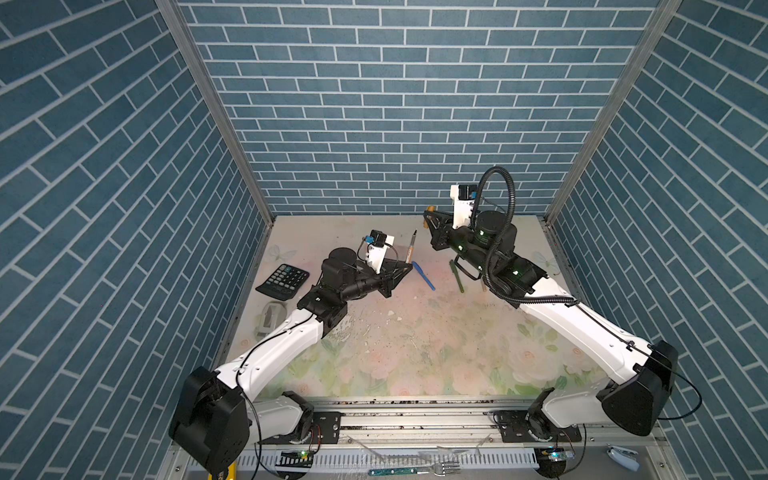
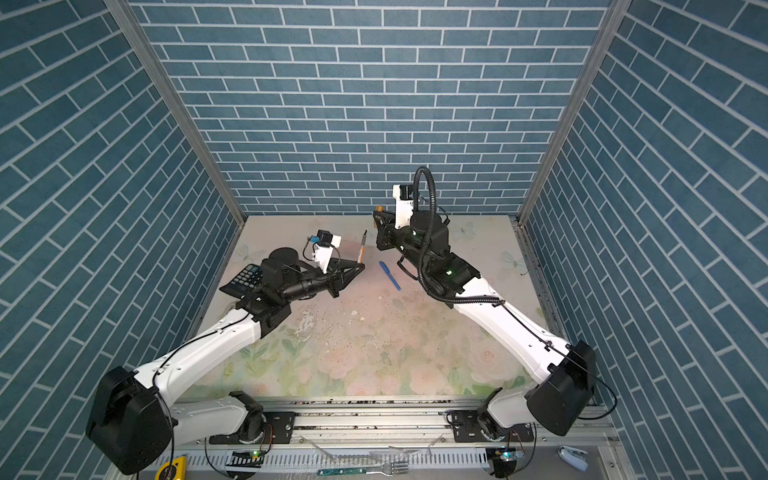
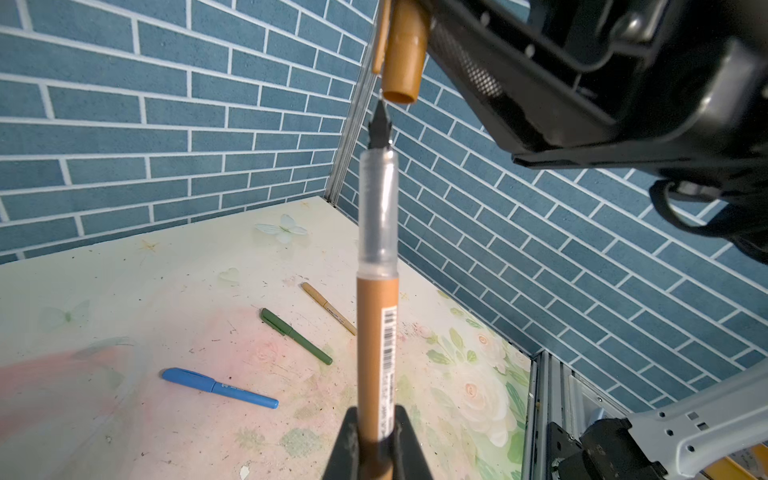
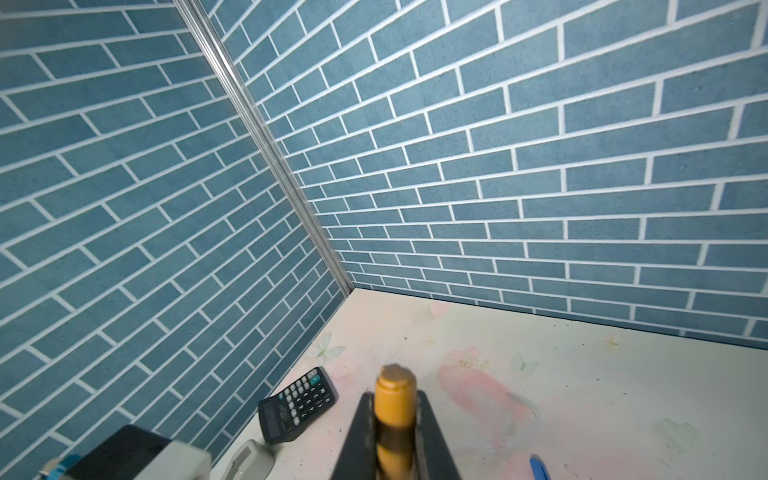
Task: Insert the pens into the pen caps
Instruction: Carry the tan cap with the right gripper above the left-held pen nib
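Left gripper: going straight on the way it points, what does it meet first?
The pen in the left gripper would probably meet the gold cap in the right gripper first; depth is unclear.

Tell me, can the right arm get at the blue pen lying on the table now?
Probably not yet. The blue pen lies in the open on the table, with nothing on it, but the right pincer is shut on a gold cap, so it has no free grip.

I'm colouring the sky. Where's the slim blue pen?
In a top view the slim blue pen lies flat on the flowery table, near its middle, left of the slim dark green pen.
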`<state>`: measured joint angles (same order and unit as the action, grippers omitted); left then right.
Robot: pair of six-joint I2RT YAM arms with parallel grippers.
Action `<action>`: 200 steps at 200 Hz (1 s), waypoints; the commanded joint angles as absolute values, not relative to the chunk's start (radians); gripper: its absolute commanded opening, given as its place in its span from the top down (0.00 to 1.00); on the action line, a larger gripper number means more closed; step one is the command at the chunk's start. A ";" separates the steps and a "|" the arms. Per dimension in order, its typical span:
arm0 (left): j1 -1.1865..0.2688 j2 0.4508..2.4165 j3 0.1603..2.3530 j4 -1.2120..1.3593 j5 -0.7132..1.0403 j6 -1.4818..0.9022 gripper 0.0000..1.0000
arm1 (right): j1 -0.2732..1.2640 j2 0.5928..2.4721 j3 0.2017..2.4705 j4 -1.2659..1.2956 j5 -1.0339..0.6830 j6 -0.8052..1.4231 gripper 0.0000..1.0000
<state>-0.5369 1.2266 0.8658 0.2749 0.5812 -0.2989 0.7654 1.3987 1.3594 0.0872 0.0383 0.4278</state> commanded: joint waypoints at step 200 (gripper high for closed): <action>-0.551 1.214 0.874 0.265 0.571 -0.265 1.00 | 0.767 1.422 1.356 0.093 -0.081 0.584 0.90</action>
<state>-0.5449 1.2266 0.8658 0.2584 0.5766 -0.2794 0.7654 1.4254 1.3640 0.0822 -0.0689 0.5514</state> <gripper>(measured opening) 0.131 0.147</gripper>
